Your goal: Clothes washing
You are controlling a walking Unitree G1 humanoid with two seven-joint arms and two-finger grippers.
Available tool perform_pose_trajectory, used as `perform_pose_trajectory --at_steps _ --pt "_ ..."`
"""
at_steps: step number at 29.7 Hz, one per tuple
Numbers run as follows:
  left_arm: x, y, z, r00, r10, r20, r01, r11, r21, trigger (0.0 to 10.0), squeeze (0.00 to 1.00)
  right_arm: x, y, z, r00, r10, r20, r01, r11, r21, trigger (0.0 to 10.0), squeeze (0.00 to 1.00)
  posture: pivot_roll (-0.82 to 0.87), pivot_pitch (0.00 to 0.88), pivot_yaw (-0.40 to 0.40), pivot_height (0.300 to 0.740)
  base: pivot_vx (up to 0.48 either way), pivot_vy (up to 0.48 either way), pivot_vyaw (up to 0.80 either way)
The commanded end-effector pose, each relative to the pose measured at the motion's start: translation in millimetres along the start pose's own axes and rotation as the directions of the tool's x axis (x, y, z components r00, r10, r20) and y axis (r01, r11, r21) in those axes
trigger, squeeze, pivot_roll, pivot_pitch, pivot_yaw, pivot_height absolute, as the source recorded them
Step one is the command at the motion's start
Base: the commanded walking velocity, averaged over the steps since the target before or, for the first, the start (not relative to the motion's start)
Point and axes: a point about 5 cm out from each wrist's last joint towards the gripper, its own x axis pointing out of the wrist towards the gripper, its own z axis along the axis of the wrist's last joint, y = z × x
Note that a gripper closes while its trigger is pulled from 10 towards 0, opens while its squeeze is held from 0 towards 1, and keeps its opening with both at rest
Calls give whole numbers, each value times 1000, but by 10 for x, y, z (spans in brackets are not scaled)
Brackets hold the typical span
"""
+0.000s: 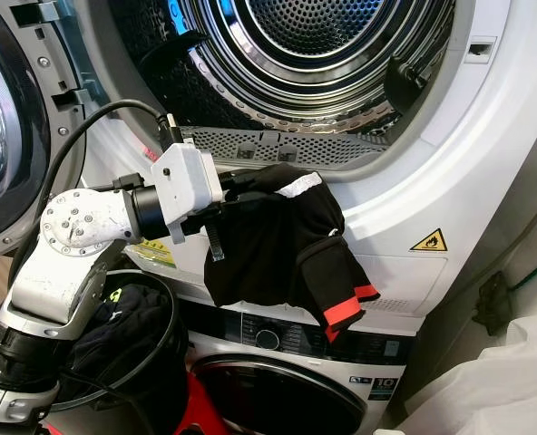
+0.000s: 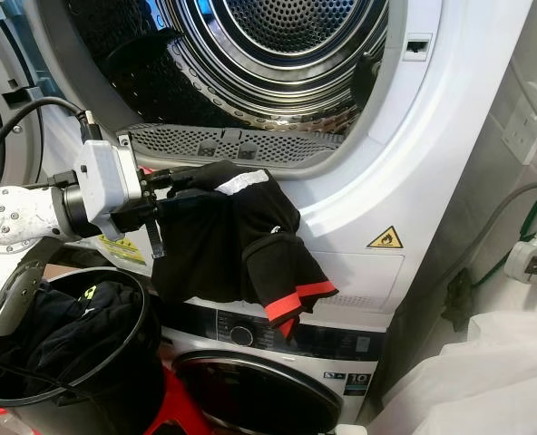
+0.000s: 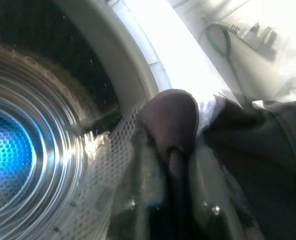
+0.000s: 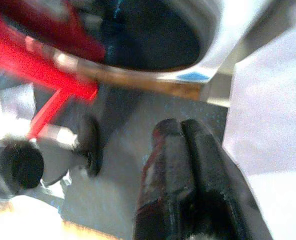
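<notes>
A black garment (image 1: 273,240) with red cuffs and a white reflective strip hangs in front of the upper machine's open drum (image 1: 323,36), just below its lint grille. My left gripper (image 1: 237,181) is shut on the garment's top edge, at the lower lip of the door opening. Dark cloth is wrapped over the fingers (image 3: 174,165) in the left wrist view, with the shiny drum behind. My right gripper (image 4: 180,130) hangs low over the grey floor, fingers pressed together and holding nothing.
A black basket (image 1: 128,349) holding dark clothes stands at lower left, under my left arm. The lower machine (image 1: 287,362), with its dial and round door, sits beneath. The upper door (image 1: 5,118) is swung open at left. A white bag (image 2: 486,381) and wall plug (image 2: 532,258) are on the right.
</notes>
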Motion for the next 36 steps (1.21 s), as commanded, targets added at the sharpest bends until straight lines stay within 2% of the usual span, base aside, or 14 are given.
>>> perform_pose_trajectory --at_steps 1,2,3,4,6,8,10,11,12,13,16,19,23,36 --pt "196 584 304 975 190 113 -195 980 33 0 0 -14 22 -59 1000 -8 5 8 999 33 10000 0 69 0 109 740 0 0 0" --pt "241 497 306 985 116 125 -121 992 34 0 0 -21 8 -85 1000 -15 3 15 999 42 10000 0 69 0 109 740 0 0 0" --pt "261 283 336 985 -6 175 -2 999 48 0 0 -21 7 -78 1000 -16 8 16 999 46 10000 0 65 0 108 740 0 0 0" --pt "261 283 336 985 -6 175 -2 999 48 0 0 -21 7 -78 1000 -16 8 16 999 46 10000 0 65 0 108 740 0 0 0" --pt "239 18 387 968 -111 226 104 994 44 0 0 -18 12 -64 1000 -15 12 14 999 47 10000 0 58 0 114 740 0 0 0" --pt "205 -113 370 963 -138 233 134 990 35 0 0 -17 12 -58 1000 -15 15 14 999 51 10000 0 59 0 114 740 0 0 0" --pt "140 -308 325 956 -174 234 181 984 -6 0 0 -18 17 -63 1000 -14 14 13 999 52 10000 0 73 0 108 740 0 0 0" --pt "186 -322 235 947 -205 248 212 977 0 0 0 -19 28 -77 1000 -9 10 8 999 46 10000 0 87 0 101 740 0 0 0" --pt "186 -322 235 947 -205 248 212 977 0 0 0 -19 28 -77 1000 -9 10 8 999 46 10000 0 87 0 101 740 0 0 0" --pt "184 -378 177 938 -242 248 253 967 -12 0 0 -22 45 -100 1000 1 1 -1 999 35 10000 0 94 0 97 740 0 0 0" --pt "109 -397 230 924 -296 243 308 951 -13 0 0 -24 61 -114 1000 6 -3 -6 1000 27 10000 0 99 0 97 740 0 0 0" --pt "81 -372 292 924 -290 249 305 952 -20 0 0 -23 62 -108 1000 5 -1 -5 1000 30 10000 0 102 0 97 740 0 0 0" --pt "90 -306 343 918 -308 250 316 949 10 0 0 -16 61 -76 1000 3 6 -3 999 35 10000 0 93 0 105 740 0 0 0" --pt "110 -331 336 912 -332 240 339 941 14 0 0 -23 79 -110 1000 0 2 0 999 51 10000 0 82 0 115 740 0 0 0"
